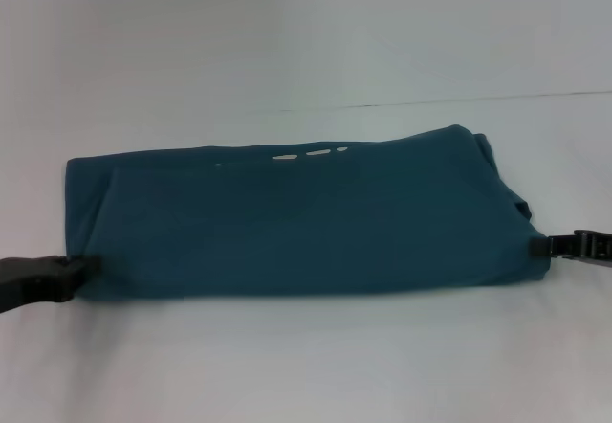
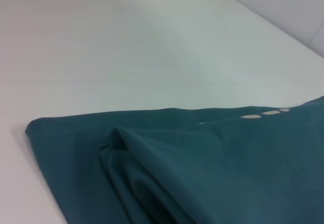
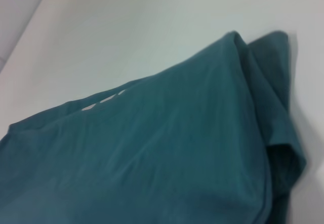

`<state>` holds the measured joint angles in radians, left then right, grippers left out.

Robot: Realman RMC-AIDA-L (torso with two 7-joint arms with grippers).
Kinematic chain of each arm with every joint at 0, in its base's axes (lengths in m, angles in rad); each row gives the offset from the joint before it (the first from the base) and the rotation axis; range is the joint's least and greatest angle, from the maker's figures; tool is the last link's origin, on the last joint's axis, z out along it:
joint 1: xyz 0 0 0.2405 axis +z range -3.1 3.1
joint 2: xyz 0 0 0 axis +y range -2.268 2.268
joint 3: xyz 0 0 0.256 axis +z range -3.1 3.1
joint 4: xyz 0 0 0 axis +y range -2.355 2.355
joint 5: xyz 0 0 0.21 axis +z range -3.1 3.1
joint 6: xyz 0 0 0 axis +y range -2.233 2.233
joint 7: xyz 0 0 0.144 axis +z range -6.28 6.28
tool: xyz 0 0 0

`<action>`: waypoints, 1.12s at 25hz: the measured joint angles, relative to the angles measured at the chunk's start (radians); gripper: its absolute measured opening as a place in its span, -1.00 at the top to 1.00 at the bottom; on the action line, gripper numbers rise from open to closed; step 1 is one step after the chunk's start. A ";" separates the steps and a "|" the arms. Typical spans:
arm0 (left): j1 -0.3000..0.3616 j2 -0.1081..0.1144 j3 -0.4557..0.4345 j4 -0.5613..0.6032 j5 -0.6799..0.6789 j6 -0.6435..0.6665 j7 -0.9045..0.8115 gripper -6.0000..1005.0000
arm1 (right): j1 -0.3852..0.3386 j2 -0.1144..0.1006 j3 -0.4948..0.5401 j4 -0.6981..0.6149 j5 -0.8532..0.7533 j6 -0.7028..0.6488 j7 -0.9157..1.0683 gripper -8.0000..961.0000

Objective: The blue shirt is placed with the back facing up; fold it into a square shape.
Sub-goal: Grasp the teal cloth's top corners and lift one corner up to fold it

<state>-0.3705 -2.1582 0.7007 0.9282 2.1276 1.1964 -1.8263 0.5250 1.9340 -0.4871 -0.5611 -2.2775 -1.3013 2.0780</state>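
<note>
You have the blue shirt [image 1: 306,217] lying flat on the pale bench [image 1: 306,356] as a long folded band running across your view, its far edge showing three small pale gaps near the middle. Your left gripper [image 1: 81,268] sits at the shirt's near left corner, touching the cloth. Your right gripper [image 1: 547,247] meets the shirt's right end, where the fabric bunches into loose folds. You cannot tell how either gripper's jaws stand.

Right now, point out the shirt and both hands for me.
shirt [image 1: 306,222]: head view, middle of the folded top layer.
left hand [image 1: 84,264]: head view, tip at the shirt's near left corner.
right hand [image 1: 541,247]: head view, tip at the shirt's right edge.
</note>
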 joint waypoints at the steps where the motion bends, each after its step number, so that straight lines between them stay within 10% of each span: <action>1: -0.002 0.002 -0.009 0.000 0.000 0.011 0.000 0.65 | -0.002 -0.001 0.003 -0.007 0.000 -0.011 -0.003 0.78; 7: -0.006 0.006 -0.045 0.012 0.006 0.056 -0.003 0.60 | -0.025 -0.002 0.064 -0.081 0.001 -0.047 0.002 0.75; 23: -0.071 -0.002 -0.072 -0.059 -0.123 0.100 -0.016 -0.25 | 0.030 -0.008 0.124 -0.118 0.024 -0.090 0.003 -0.65; 28: -0.094 0.002 -0.072 -0.137 -0.113 0.054 0.008 -0.45 | 0.037 -0.003 0.115 -0.115 0.024 -0.084 -0.003 0.03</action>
<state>-0.4650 -2.1561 0.6290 0.7913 2.0144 1.2501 -1.8180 0.5618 1.9305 -0.3718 -0.6761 -2.2533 -1.3857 2.0753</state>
